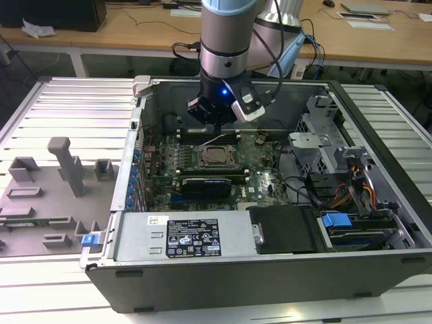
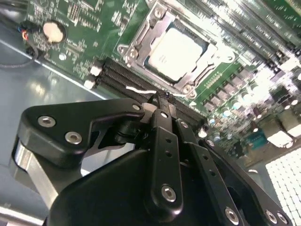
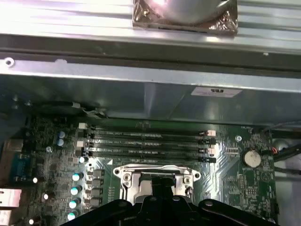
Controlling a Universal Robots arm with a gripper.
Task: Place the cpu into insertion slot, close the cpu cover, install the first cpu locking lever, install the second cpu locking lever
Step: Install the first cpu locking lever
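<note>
My gripper (image 2: 157, 100) hangs low inside the open computer case (image 1: 270, 270), over the motherboard (image 2: 84, 28), with its tips above the long black memory slots (image 3: 146, 141) just beside the insertion slot (image 1: 201, 156). My fingers are drawn together. A thin bright rod, which I take for a cpu locking lever (image 2: 138, 89), runs across the memory slots right up to my tips, but I cannot tell whether I am pinching it or merely touching it. The cpu (image 2: 175, 51) already lies flat in the insertion slot, its pale metal top showing through the window of the cpu cover (image 2: 141, 37). That cover looks folded down around the chip, not standing up on its hinge. So I judge the first two steps done and a lever step in hand, most likely the first lever, though I cannot make out whether either lever is hooked yet. As I read it, this step calls for a firm catch on a very thin, springy rod. The rod has to be pushed down and sideways until it tucks under its hook on the socket frame. My tips must not scrape the memory slots or slip off onto the board.
</note>
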